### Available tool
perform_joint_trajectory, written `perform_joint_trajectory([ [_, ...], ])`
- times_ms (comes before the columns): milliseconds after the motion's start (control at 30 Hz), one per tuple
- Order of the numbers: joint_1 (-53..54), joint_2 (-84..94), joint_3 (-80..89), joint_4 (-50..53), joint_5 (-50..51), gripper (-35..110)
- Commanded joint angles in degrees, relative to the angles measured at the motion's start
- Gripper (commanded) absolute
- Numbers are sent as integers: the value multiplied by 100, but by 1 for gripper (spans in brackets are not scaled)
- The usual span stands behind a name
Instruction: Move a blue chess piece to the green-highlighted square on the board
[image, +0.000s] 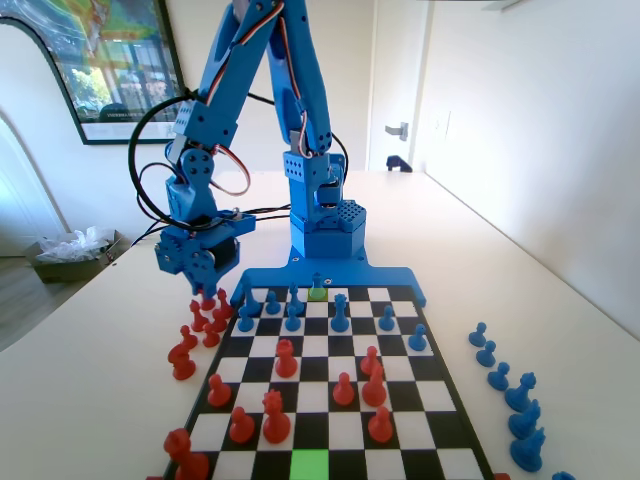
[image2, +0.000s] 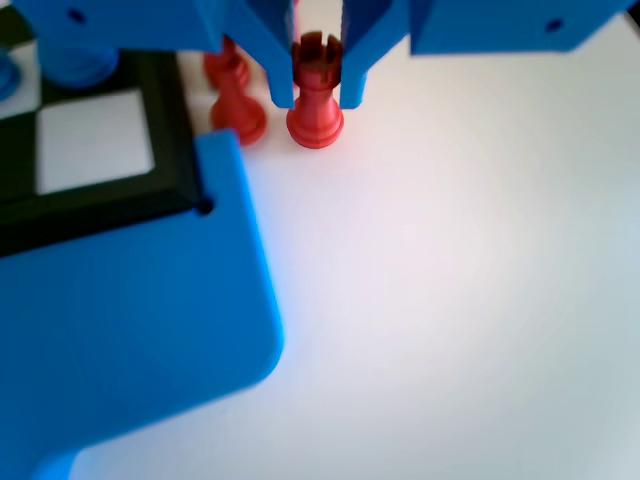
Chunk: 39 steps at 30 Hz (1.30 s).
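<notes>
Straddling a red rook (image2: 316, 100) that stands on the bare table (image2: 450, 300) off the board's left edge in the fixed view, the gripper (image2: 316, 95) has a jaw on each side of the rook's crenellated head; whether the jaws are pressing on it or only bracket it cannot be told from the wrist view. In the fixed view the gripper (image: 207, 290) hangs low over the cluster of red pieces (image: 205, 325) beside the board (image: 330, 400). The green-highlighted square (image: 309, 464) lies at the near edge of the board in that view, well apart from the gripper, with nothing on it. A small blue chess piece (image: 417, 338) stands on the right side of the board among the other blue ones, and a row of blue pieces (image: 505, 385) sits off the board on the right. Judged from this, the rook looks like a captured piece being set aside or collected, not the task's own. To do this well, any lift should go straight up, since another red piece (image2: 238, 110) stands just beside the rook and a sideways drift could tip it.
</notes>
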Motion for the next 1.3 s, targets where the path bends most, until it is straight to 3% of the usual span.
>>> perform_joint_trajectory([
  [0,62,141,79,-62,-105,7],
  [533,-35,211,62,-70,18,9],
  [1100,-35,923,-501,1301,-62,9],
  [1267,18,1248,-1002,2320,-176,8],
])
